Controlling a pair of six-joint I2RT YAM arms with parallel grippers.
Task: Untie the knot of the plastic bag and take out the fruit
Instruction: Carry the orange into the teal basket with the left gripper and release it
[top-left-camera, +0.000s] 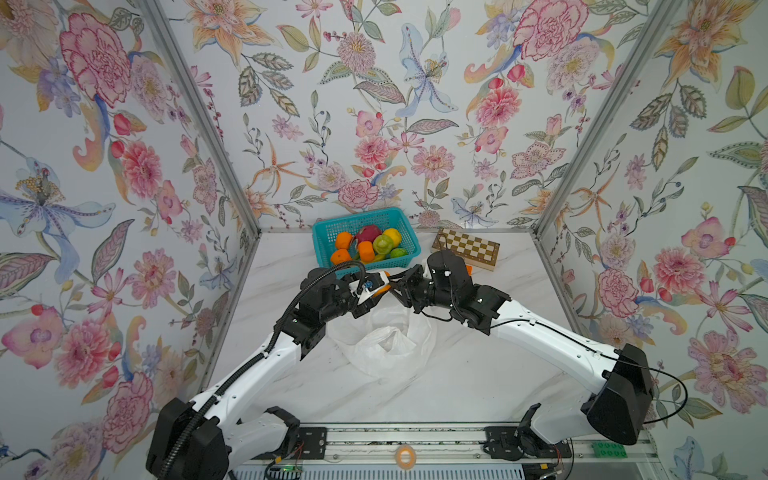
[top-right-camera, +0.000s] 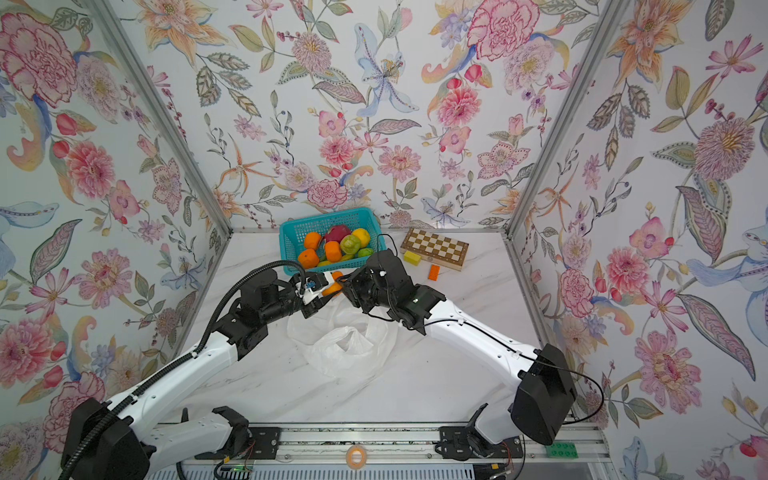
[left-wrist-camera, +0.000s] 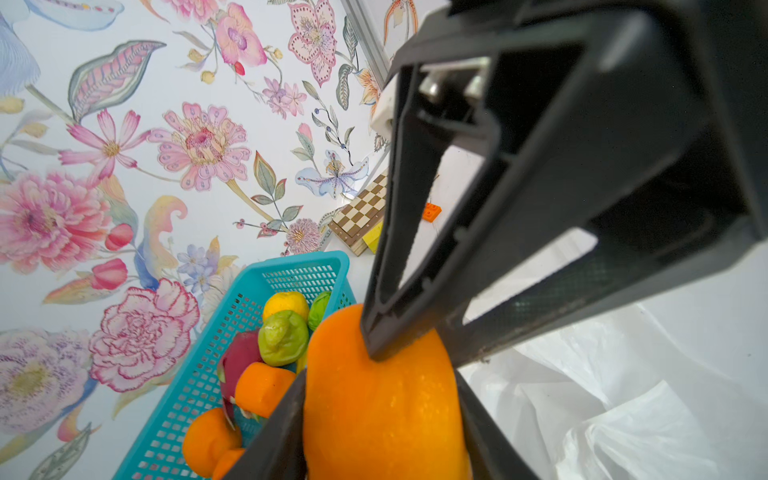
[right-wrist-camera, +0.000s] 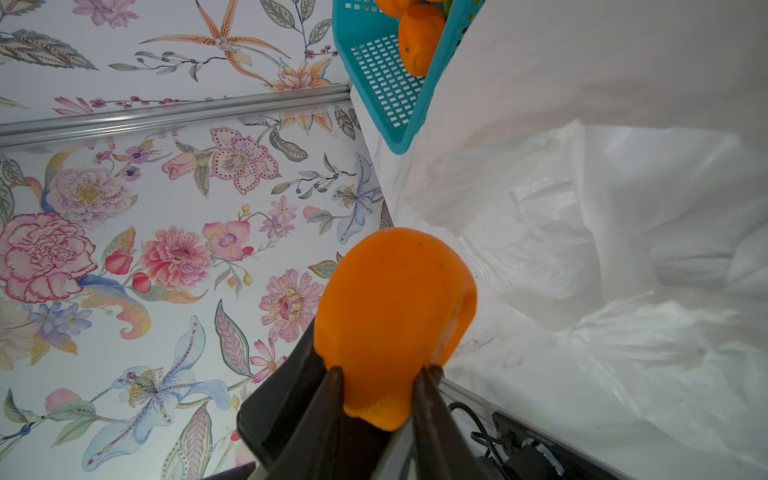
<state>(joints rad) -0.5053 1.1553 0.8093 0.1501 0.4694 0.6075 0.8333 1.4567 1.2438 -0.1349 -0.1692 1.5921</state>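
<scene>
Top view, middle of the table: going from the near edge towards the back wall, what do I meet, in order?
bag → orange, held up off the table → basket

**A:** Entry one, the stereo head?

**B:** Mounted high over the near edge. It faced down and toward the back wall (top-left-camera: 374, 104). Both top views took in the whole table (top-left-camera: 478, 374) from far off, nearly alike.

**A:** Entry two, the wrist units?

**B:** Both sat close in. The left wrist view faced the teal basket (left-wrist-camera: 291, 259) and chessboard (left-wrist-camera: 361, 208). The right wrist view faced the walls. They shared the orange (right-wrist-camera: 395, 299), the basket and the plastic bag (right-wrist-camera: 602, 249).
</scene>
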